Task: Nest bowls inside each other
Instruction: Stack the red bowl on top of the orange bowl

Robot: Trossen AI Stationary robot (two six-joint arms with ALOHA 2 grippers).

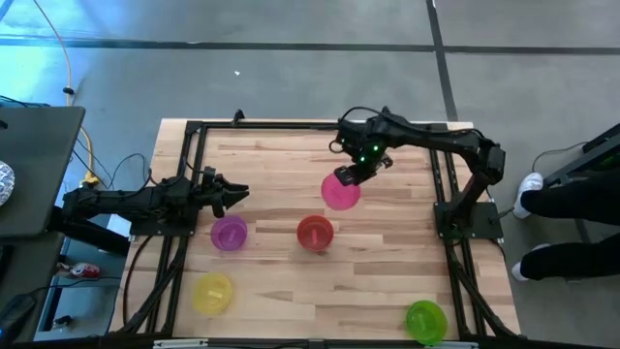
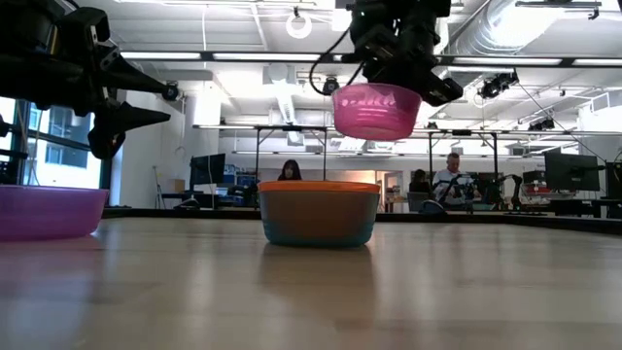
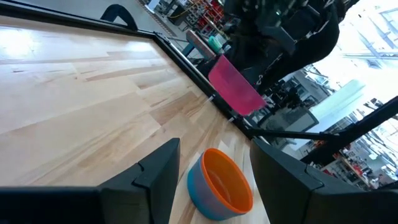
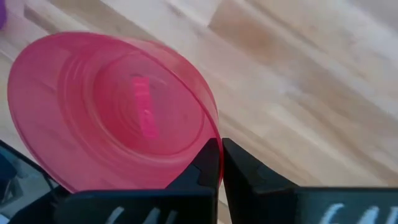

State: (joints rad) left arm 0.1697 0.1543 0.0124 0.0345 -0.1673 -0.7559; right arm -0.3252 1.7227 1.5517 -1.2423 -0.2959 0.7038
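My right gripper (image 1: 352, 175) holds the pink bowl (image 1: 340, 192) in the air above the table's middle. It hangs above and just beyond the red bowl (image 1: 315, 233), which sits nested in the teal bowl (image 2: 318, 229) on the table. The purple bowl (image 1: 229, 234) stands left of that pair. The yellow bowl (image 1: 212, 293) is near the front left and the green bowl (image 1: 424, 320) near the front right. My left gripper (image 1: 236, 194) is open, hovering above the table beside the purple bowl and touching nothing. My right gripper pinches the pink bowl's rim (image 4: 210, 134) on its far right side. One finger is inside the wall and one outside, and they come from above, pointing down. The bowl (image 2: 376, 110) is lifted clear of the table, mouth up and slightly tilted.
A black frame (image 1: 194, 131) runs along the table's left, far and right edges. Bare wood lies between the bowls and at the far left. A person's legs and shoes (image 1: 531, 194) stand beyond the right edge. People sit in the room behind.
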